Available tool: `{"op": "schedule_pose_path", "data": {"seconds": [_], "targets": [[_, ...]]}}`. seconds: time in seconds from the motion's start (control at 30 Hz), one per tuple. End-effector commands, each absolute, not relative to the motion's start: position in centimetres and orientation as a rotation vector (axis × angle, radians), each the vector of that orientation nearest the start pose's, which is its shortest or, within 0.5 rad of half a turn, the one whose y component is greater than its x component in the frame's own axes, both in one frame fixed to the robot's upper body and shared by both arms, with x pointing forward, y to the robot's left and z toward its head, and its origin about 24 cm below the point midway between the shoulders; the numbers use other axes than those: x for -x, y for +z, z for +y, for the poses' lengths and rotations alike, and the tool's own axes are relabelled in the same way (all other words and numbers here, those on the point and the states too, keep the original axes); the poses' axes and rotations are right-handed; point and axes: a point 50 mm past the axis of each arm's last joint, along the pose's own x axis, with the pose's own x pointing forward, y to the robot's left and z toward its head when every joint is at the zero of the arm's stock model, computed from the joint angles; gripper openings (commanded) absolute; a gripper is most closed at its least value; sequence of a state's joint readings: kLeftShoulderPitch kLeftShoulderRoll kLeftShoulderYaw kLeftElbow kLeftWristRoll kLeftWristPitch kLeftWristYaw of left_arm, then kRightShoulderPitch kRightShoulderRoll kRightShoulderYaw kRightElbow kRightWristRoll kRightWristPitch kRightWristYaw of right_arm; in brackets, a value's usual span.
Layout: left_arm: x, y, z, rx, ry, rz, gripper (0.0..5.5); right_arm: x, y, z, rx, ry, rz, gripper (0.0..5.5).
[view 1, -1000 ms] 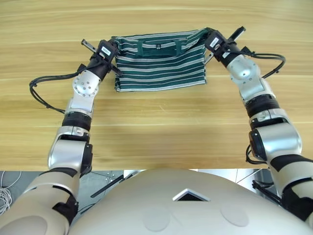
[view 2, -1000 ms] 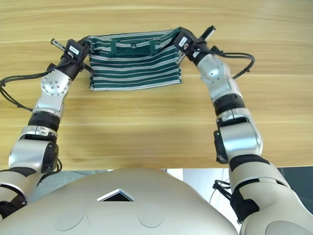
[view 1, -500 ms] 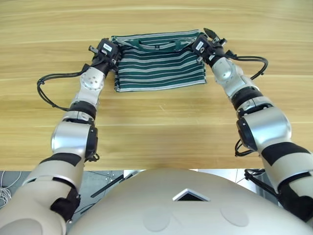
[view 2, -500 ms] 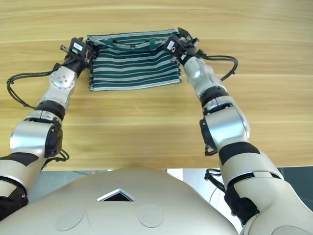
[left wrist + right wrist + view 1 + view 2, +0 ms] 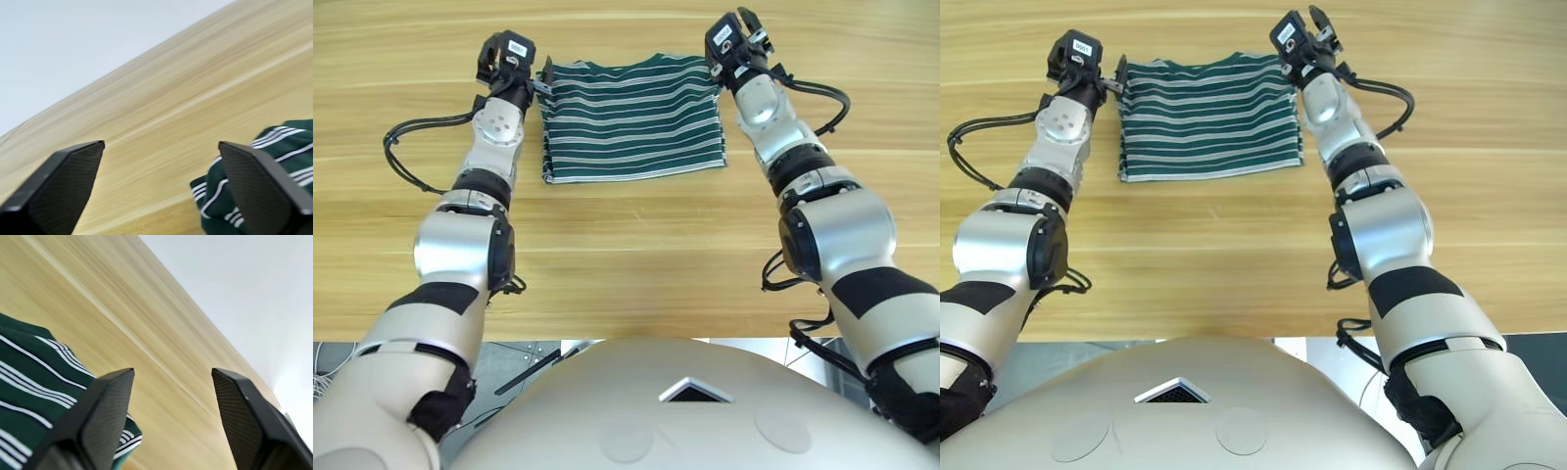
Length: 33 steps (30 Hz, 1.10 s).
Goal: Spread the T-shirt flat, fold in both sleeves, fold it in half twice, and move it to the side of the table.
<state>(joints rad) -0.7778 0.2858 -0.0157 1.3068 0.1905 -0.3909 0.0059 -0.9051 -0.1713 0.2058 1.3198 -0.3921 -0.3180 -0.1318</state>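
While hovering wide and empty beside far corners of T-shirt (image 5: 631,117), could snag hem with left end effector (image 5: 161,144) or right end effector (image 5: 172,371), undoing fold on surface (image 5: 626,245).

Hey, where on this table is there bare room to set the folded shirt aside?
Bare table between the T-shirt and the near edge, plus beyond both arms. Crowded at its far corners, by the left gripper and right gripper.

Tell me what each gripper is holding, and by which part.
Nothing is held: the left gripper and right gripper are open by the far corners of the folded T-shirt, gripping no cloth.
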Motion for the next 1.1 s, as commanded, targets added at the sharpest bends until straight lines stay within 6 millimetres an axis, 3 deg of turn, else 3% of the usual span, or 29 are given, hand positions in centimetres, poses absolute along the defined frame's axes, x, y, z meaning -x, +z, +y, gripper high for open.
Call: {"op": "schedule_pose_path", "data": {"seconds": [0.03, 0.1, 0.2, 0.3, 0.47, 0.6, 0.77, 0.83, 0.9, 1.1], "targets": [[-35.3, 4.2, 21.1, -0.322, -0.003, -0.006, 4.68, -36.2, 4.4, -10.2, 0.911, 0.370, -0.157, 2.93], [-34.9, 5.7, 22.2, -0.196, 0.056, -0.156, 4.68, -33.5, 2.8, -6.7, 1.000, 0.596, -0.279, 2.93], [-34.3, 7.5, 23.3, -0.114, 0.101, -0.311, 4.68, -30.3, 0.6, -3.1, 1.123, 0.876, -0.358, 2.93], [-34.0, 7.8, 23.1, -0.102, 0.103, -0.356, 4.68, -29.7, -0.6, -2.3, 1.253, 0.976, -0.335, 2.93], [-33.8, 7.4, 22.6, -0.110, 0.093, -0.352, 4.68, -29.7, -1.7, -3.1, 1.404, 1.052, -0.298, 2.93], [-34.2, 7.5, 21.7, -0.140, 0.038, -0.343, 4.68, -28.7, -2.2, -6.4, 1.518, 1.164, -0.360, 2.93], [-34.4, 7.1, 20.5, -0.226, -0.066, -0.309, 4.68, -22.1, -0.5, -15.4, 1.535, 1.436, -0.373, 2.93], [-34.6, 7.0, 20.1, -0.237, -0.084, -0.297, 4.68, -19.5, 1.6, -18.5, 1.483, 1.416, -0.308, 2.93], [-34.7, 7.0, 19.7, -0.248, -0.102, -0.289, 4.68, -17.8, 3.8, -20.1, 1.404, 1.336, -0.274, 2.93], [-35.1, 6.9, 18.9, -0.289, -0.148, -0.267, 4.68, -17.6, 8.0, -22.4, 1.303, 1.033, -0.272, 2.93]]}}
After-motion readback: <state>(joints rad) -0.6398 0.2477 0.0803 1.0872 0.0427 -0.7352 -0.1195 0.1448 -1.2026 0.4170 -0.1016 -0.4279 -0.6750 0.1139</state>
